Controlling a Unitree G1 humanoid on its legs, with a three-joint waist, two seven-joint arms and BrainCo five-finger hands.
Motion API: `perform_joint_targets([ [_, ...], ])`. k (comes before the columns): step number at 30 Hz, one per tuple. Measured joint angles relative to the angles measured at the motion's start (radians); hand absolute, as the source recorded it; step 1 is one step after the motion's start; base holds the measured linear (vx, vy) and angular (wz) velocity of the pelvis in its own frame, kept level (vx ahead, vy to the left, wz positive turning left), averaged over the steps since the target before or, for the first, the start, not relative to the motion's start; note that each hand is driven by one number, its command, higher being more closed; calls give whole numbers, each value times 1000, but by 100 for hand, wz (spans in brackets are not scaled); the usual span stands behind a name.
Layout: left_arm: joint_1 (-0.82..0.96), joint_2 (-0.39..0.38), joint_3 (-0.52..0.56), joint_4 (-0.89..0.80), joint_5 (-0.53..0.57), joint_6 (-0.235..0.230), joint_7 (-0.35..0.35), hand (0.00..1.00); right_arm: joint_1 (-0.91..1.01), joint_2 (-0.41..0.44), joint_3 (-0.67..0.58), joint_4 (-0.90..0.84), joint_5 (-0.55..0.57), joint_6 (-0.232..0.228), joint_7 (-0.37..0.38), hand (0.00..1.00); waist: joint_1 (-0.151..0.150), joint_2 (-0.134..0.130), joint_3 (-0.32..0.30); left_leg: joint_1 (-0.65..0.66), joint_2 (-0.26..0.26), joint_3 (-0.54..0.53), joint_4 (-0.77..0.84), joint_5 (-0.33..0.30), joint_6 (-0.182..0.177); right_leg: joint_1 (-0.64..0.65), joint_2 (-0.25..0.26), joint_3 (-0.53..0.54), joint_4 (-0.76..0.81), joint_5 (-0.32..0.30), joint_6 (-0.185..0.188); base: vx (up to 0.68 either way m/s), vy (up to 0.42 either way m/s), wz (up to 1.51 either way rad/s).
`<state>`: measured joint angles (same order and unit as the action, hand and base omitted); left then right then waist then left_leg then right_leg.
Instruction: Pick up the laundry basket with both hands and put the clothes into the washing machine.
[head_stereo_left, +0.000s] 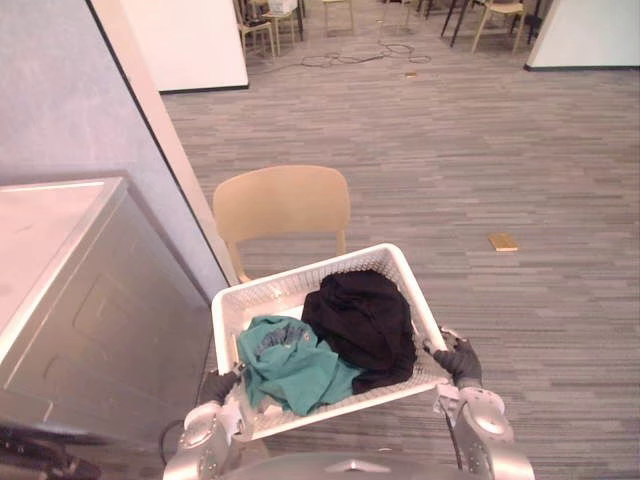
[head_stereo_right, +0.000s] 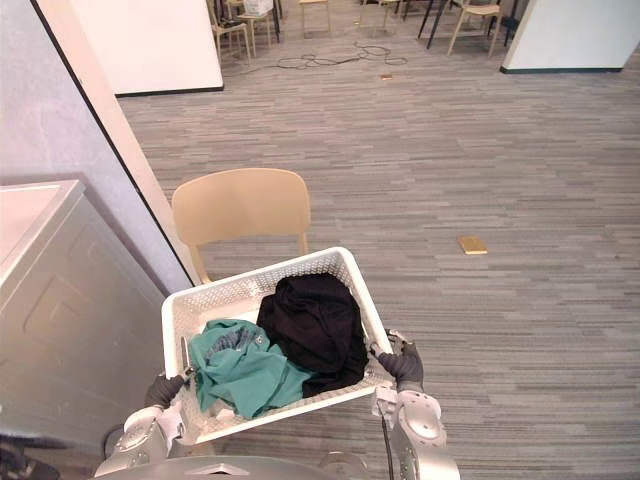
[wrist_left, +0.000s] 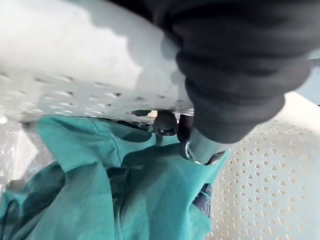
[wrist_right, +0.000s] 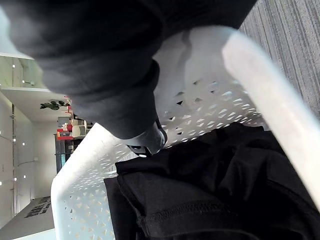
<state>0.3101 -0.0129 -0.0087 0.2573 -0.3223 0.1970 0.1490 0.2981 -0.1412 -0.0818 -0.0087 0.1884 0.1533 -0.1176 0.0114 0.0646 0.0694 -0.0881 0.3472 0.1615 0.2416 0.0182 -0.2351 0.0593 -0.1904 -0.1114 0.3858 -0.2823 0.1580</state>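
White basket, teal garment, black garment, two hands seemingly gripping

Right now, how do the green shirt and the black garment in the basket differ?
Colour: the green shirt is teal, the black garment plain black.
Place: the green shirt lies on the robot's left side of the basket, the black garment on its right.
Bulk: the black garment piles higher and looks bulkier; the green shirt sits lower.
Both lie crumpled in the same white basket.
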Motion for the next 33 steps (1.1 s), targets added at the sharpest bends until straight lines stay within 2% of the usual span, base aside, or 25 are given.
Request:
perform_joint_targets([
  [1,-5,36,1,10,0,0,2,100,-23,35,3,58,0,4,1,100,-10,-60,-20,3,-71,18,-20,-14,18,-1,-61,13,-29,22,39,130,404,6],
  [2,-14,57,0,9,0,-1,1,100,-25,53,5,70,-1,6,2,100,-7,-83,-24,2,-96,28,-22,-19,30,-1,-85,21,-52,48,53,137,423,-1],
  [3,-12,96,1,12,1,-1,1,100,-25,72,18,74,-5,8,4,100,-4,-97,-23,2,-132,43,-21,-36,60,12,-115,29,-110,123,66,97,362,-13],
  [4,-13,111,4,12,1,-1,1,100,-28,74,29,73,-9,8,6,100,-3,-112,-32,2,-147,50,-21,-45,75,11,-126,35,-133,172,76,79,349,-11],
  [6,-22,127,5,3,2,-1,0,100,-41,73,37,73,-26,8,10,100,1,-100,-24,-3,-177,57,-21,-58,99,9,-149,44,-161,244,94,6,293,1],
  [7,-35,134,6,-4,2,-1,-1,100,-52,72,37,73,-30,8,10,100,1,-106,-27,-16,-194,57,-21,-59,113,2,-163,43,-170,273,100,-38,246,10],
  [8,-45,138,6,-6,3,-2,-1,100,-60,72,37,73,-32,8,10,100,2,-96,-21,-26,-201,56,-21,-57,118,-8,-170,43,-171,283,102,-79,186,12],
  [9,-70,145,8,-9,2,-4,-1,100,-88,70,36,73,-37,8,10,100,1,-104,-24,-56,-208,53,-17,-54,127,-33,-173,42,-172,297,106,-115,130,12],
  [10,-91,153,8,-9,2,-5,-1,100,-110,68,33,73,-37,8,10,100,2,-94,-17,-85,-211,47,-16,-47,137,-53,-174,39,-178,304,106,-162,107,21],
  [13,-190,169,6,-9,1,-6,1,100,-200,22,28,74,-37,8,10,100,-2,-80,32,-178,-219,10,-13,-12,140,-99,-172,3,-196,295,118,-192,1,26],
  [15,-263,181,6,-3,0,-7,3,100,-277,-14,29,88,-36,8,9,100,-3,-78,79,-226,-220,0,-16,20,136,-136,-172,-10,-194,259,125,-264,-80,14],
  [17,-372,210,-14,36,0,-8,20,100,-390,-60,34,134,-35,8,6,100,-10,-77,133,-286,-218,-17,-19,60,124,-181,-168,-13,-194,194,128,-249,-119,13],
  [18,-423,207,-20,65,1,-9,26,100,-449,-96,40,163,-33,9,5,100,-17,-52,163,-306,-204,-32,-27,81,120,-204,-148,-15,-175,193,126,-217,-90,10],
  [19,-472,213,-37,83,0,-9,34,100,-507,-129,45,191,-26,9,4,100,-21,-39,192,-314,-192,-32,-62,113,118,-244,-134,-8,-146,191,125,-256,-93,2],
  [23,-633,249,-94,148,-9,-9,73,100,-648,-207,76,203,-3,9,-36,100,-23,-48,264,-334,-175,-21,-158,201,113,-361,-117,20,-63,179,117,-204,-77,-7],
  [27,-763,276,-114,169,-30,-9,117,100,-744,-224,79,205,10,9,-90,100,-17,-50,306,-354,-163,20,-193,234,117,-425,-117,44,-31,189,113,-64,-38,-14],
  [33,-967,302,-125,277,-41,-11,158,100,-822,-223,84,205,22,9,-162,100,-15,-54,313,-401,-147,66,-192,245,120,-495,-116,56,-10,192,112,22,-49,-9],
])
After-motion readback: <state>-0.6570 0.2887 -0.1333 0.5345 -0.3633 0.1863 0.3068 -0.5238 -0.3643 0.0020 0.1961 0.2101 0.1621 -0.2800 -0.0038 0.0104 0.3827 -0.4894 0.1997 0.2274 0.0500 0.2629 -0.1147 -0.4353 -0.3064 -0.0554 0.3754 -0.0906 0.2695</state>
